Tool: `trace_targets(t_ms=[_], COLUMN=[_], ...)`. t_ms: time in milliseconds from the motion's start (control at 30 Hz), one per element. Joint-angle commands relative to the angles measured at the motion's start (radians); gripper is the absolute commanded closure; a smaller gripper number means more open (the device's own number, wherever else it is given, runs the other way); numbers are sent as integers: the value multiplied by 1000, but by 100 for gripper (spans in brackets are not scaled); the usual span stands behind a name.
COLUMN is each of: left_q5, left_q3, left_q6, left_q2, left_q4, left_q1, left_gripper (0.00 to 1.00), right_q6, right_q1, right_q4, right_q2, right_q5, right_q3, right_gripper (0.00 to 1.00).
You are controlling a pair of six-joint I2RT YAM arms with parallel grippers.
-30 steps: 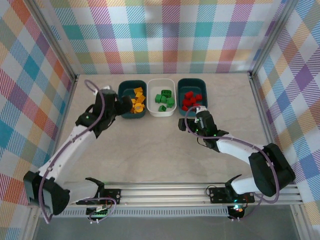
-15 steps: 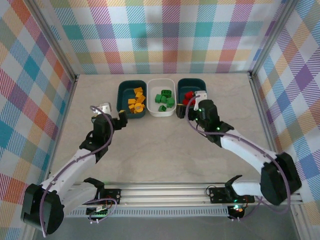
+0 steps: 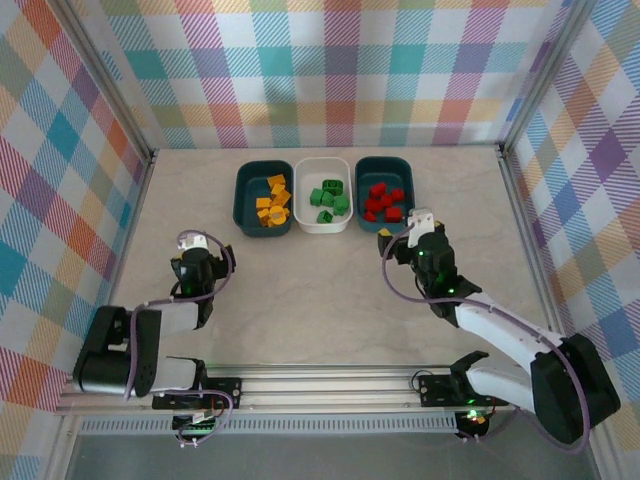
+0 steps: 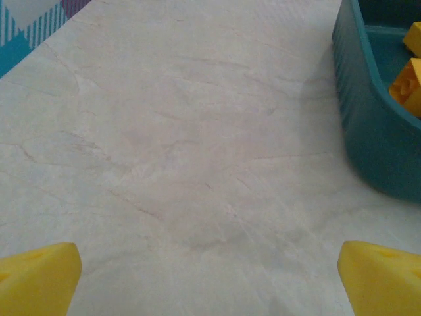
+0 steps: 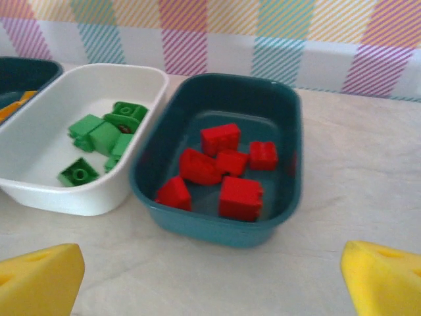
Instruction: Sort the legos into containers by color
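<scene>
- Since a second ago both arms are drawing back toward the near edge. The left hand [image 3: 198, 258], earlier up at the left teal tub [image 3: 248, 186], is now sitting low at the near left of the counter [image 3: 300, 295]. The right hand [image 3: 410, 232] is backing off the right teal tub [image 3: 385, 168] to its near side.
- Left hand is holding its fingers [image 4: 36, 276] spread wide over bare counter, with the left teal tub's wall showing far right in the wrist view.
- Right hand is likewise standing spread, gripping nothing and facing the right teal tub.
- Containers are sitting in a row at the far side, close beside each other, with the white tub [image 3: 308, 172] in the middle.
- Legos are lying sorted: yellow-orange bricks [image 3: 273, 200] in the left teal tub, green bricks [image 3: 328, 198] in the white tub, red bricks [image 3: 383, 202] in the right teal tub.
</scene>
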Motion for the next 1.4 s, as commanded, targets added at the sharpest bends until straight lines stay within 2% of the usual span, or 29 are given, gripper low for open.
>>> trace_targets(t_ms=[0,33,67,100,167,200,233,367,433,500,533,600,667,700,733,767,833,900,1167,1367], left_q5=[93,156,194,215,222,222,221,219,216,214,212,208,205,203,201,199,195,196,193,234], left_q3=[53,93,120,123,131,123,131,130,130,129,130,131,132,133,135,136,137,136,137,144], left_q6=[-13,15,32,50,53,53,53,55,58,57,59,59,62,64,67,69,69,71,70,85], left_q2=[119,116,156,203,186,195,186,188,188,188,189,188,188,190,190,190,190,189,190,191], left_q4=[207,114,102,160,108,139,104,112,114,115,114,114,110,107,104,104,103,102,102,88], left_q1=[38,35,33,30,24,25,23,22,21,19,19,16,13,11,8,7,4,6,3,4], left_gripper=[0,0,0,0,0,0,0,0,0,0,0,0,0,0,0,0,0,0,0,0], right_q6=[-47,-46,-47,-55,-108,-125,-167,-99,-180,-163,-146,-97,-101,-113,-89,-60,-1,-15,-16,-21], right_q1=[-45,-64,-87,-111,-172,-198,-223,-298,-299,-312,-314,-345,-353,-346,-355,-399,-495,-471,-473,-469], right_q4=[135,154,170,183,205,212,232,490,616,646,676,695,848,851,725,549,427,445,445,450], right_q2=[-57,-68,-75,-79,-65,-50,-19,182,295,387,398,392,492,500,459,449,450,457,455,455], right_q5=[5,7,12,8,-39,-63,-86,-146,-190,-173,-141,-169,-172,-166,-179,-249,-413,-370,-373,-371], right_q3=[-21,-44,-67,-87,-131,-148,-168,-228,-209,-177,-185,-212,-228,-218,-178,-108,-50,-50,-52,-56], right_gripper=[0,0,0,0,0,0,0,0,0,0,0,0,0,0,0,0,0,0,0,0])
